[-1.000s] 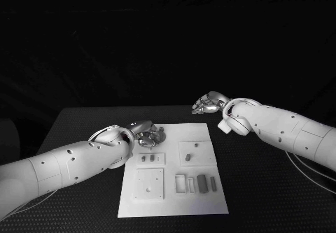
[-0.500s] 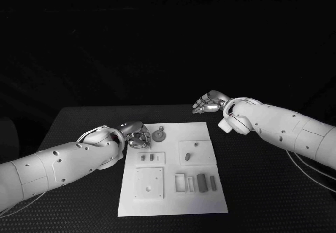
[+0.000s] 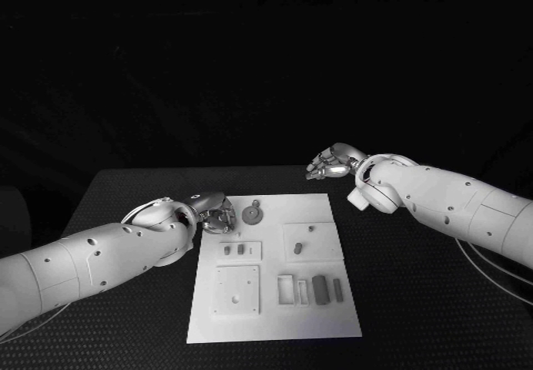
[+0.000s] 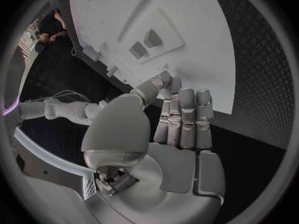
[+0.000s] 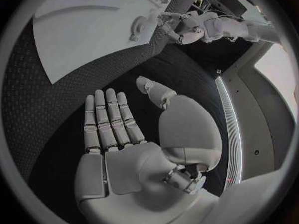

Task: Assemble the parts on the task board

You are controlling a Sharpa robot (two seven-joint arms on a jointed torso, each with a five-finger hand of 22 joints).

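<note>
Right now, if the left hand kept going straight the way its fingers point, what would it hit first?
Probably the task board: in the left wrist view the left hand has its fingers reaching over the board's edge toward two small parts. Its height above the board is unclear.

1. Black table [image 3: 122, 200] with a bumpy textured top, pretty dark all over.
2. White task board [image 3: 333, 327] lies flat on it, about in the middle, long side running away from the robot.

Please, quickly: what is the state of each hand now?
Left hand: open, holding nothing.
Right hand: open, holding nothing.
</note>
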